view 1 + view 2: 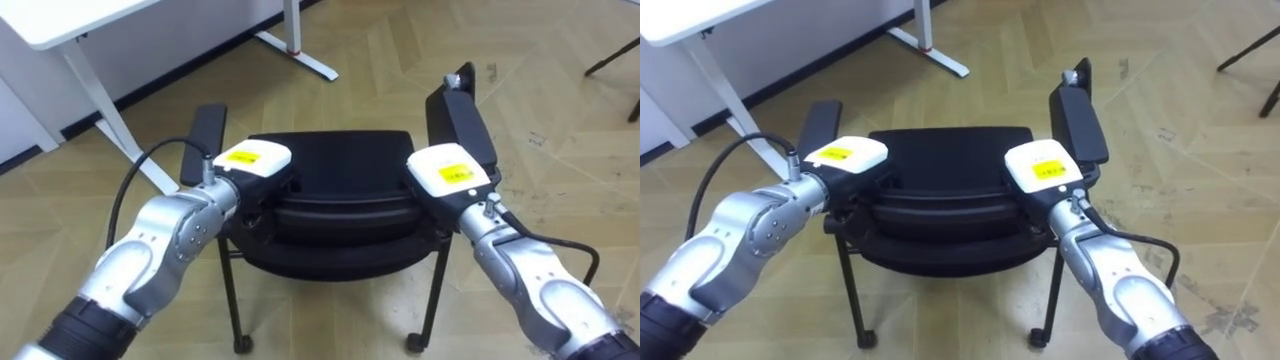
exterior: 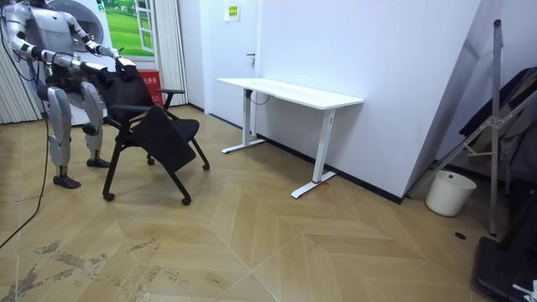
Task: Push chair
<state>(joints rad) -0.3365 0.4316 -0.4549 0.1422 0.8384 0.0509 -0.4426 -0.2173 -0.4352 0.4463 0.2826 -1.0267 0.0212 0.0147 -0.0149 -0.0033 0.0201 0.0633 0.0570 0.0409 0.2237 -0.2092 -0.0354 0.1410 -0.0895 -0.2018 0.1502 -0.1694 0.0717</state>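
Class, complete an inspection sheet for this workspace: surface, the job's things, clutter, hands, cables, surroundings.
surface: wooden parquet floor, scuffed in places.
job's things: black chair with armrests and castors, standing directly in front of the robot.
clutter: white bucket by the wall.
hands: left hand and right hand rest on top of the chair's backrest, one at each end.
cables: besides the robot's own, a dark cable hangs under the white desk and a red cord lies at its foot.
surroundings: white desk against the wall.

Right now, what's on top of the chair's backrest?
The left hand and right hand sit on the top edge of the chair backrest, one near each end. Each hand covers the edge beneath it, so the contact there is hidden.
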